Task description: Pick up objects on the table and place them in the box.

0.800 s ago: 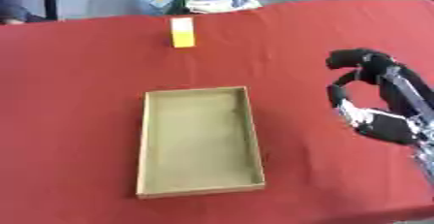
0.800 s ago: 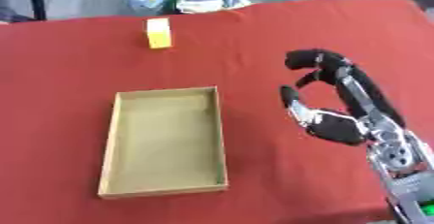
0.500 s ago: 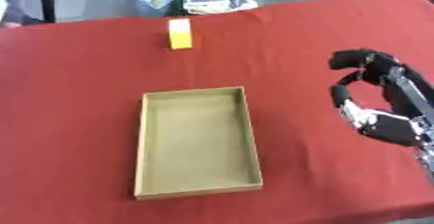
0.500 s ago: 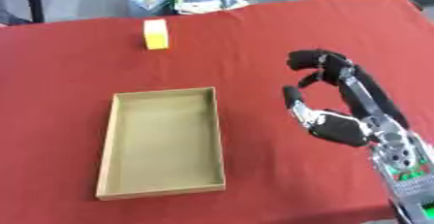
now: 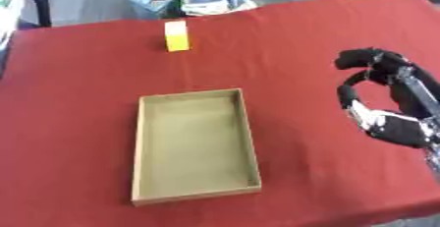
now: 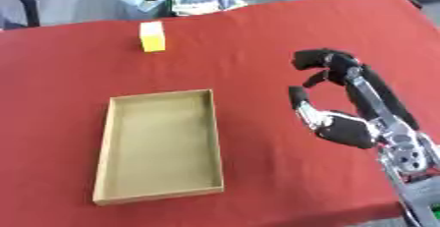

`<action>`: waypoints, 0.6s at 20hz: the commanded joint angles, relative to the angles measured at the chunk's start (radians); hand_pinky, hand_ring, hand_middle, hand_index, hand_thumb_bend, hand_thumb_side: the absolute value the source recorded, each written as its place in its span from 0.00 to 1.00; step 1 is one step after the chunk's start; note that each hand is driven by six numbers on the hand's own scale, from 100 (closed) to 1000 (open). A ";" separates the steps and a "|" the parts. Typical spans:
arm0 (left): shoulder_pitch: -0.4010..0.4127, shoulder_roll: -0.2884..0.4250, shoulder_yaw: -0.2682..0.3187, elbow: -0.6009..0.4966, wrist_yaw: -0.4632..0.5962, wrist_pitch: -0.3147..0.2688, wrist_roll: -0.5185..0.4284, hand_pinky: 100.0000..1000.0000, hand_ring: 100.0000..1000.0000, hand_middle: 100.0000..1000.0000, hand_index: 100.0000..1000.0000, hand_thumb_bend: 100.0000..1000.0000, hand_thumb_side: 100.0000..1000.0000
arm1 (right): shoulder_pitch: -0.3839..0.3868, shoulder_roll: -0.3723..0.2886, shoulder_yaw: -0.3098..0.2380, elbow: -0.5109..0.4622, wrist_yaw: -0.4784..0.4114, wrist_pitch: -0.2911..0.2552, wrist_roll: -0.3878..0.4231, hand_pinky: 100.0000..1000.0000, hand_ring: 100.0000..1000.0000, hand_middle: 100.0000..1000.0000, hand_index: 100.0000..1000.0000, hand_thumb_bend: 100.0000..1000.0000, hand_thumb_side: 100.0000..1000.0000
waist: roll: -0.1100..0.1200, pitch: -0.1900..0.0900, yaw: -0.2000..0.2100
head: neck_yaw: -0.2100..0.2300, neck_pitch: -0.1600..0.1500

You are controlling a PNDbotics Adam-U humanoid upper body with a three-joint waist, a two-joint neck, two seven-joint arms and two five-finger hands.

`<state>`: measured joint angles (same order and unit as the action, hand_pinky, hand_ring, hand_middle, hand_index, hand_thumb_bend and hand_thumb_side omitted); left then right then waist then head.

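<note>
The open cardboard box (image 5: 193, 145) lies at lower centre on the red table (image 5: 77, 88); right of it the right hand (image 6: 343, 123) hovers, fingers curled, thumb apart, holding nothing; a yellow block (image 5: 177, 42) stands upper left, well apart from both.

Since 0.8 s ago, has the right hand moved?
No. The right hand appears slightly farther right of the cardboard box; the small shift is the camera's.

right hand (image 6: 343, 123) up over the right side, palm facing left, fingers (image 6: 319, 60) curled forward, thumb apart below, holding nothing, forearm entering lower right
</note>
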<state>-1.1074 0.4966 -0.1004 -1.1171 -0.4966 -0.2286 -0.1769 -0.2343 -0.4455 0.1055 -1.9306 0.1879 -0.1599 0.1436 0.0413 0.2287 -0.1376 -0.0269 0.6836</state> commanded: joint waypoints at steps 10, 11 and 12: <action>-0.090 -0.034 0.021 0.160 -0.191 -0.024 0.020 0.64 0.54 0.57 0.73 0.18 0.51 | -0.028 -0.025 0.008 -0.030 -0.018 -0.005 0.017 0.57 0.75 0.69 0.83 0.08 0.35 | 0.003 -0.013 -0.042 | 0.033 -0.025; -0.094 -0.038 0.025 0.173 -0.206 -0.024 0.024 0.64 0.54 0.57 0.73 0.18 0.51 | -0.029 -0.024 0.008 -0.029 -0.018 -0.005 0.018 0.57 0.75 0.69 0.83 0.08 0.35 | 0.003 -0.013 -0.046 | 0.035 -0.026; -0.098 -0.042 0.028 0.187 -0.222 -0.022 0.028 0.64 0.54 0.57 0.73 0.18 0.51 | -0.030 -0.024 0.009 -0.029 -0.019 -0.005 0.019 0.57 0.75 0.69 0.83 0.08 0.35 | 0.003 -0.013 -0.051 | 0.037 -0.027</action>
<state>-1.1760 0.4440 -0.0863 -0.9348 -0.6974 -0.2506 -0.1577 -0.2525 -0.4459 0.1177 -1.9391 0.1774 -0.1631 0.1585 0.0474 0.2313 -0.1896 0.0055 0.6671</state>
